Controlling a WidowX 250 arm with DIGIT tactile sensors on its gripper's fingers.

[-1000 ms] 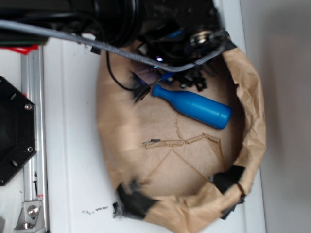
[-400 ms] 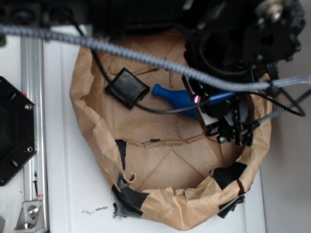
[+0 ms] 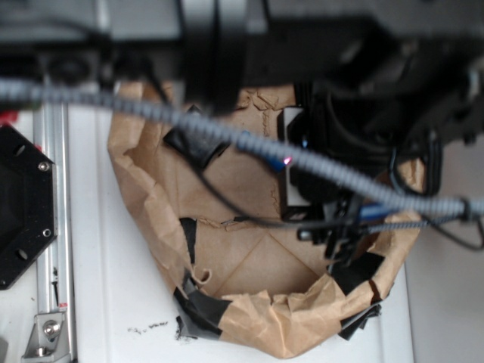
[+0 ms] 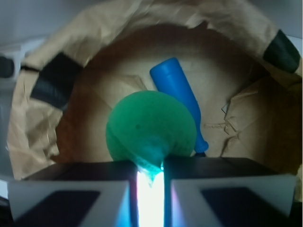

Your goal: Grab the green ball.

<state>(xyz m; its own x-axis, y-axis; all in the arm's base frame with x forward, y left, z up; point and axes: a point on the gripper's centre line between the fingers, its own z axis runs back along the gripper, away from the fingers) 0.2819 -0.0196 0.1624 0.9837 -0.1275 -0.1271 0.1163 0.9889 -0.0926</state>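
The arm has shifted over the bag; green ball [image 4: 150,124] round, faintly textured.

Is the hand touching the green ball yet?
Cannot tell. In the wrist view the green ball sits right at the tips of the hand, but glare hides any contact line. The exterior view hides the ball.

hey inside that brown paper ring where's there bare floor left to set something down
Free: the lower-left floor of the paper ring, between the black pad and the taped front wall. In the wrist view, more bare paper shows right of the blue bottle. Crowded: the right side, where the gripper, green ball, bottle and cables bunch together.
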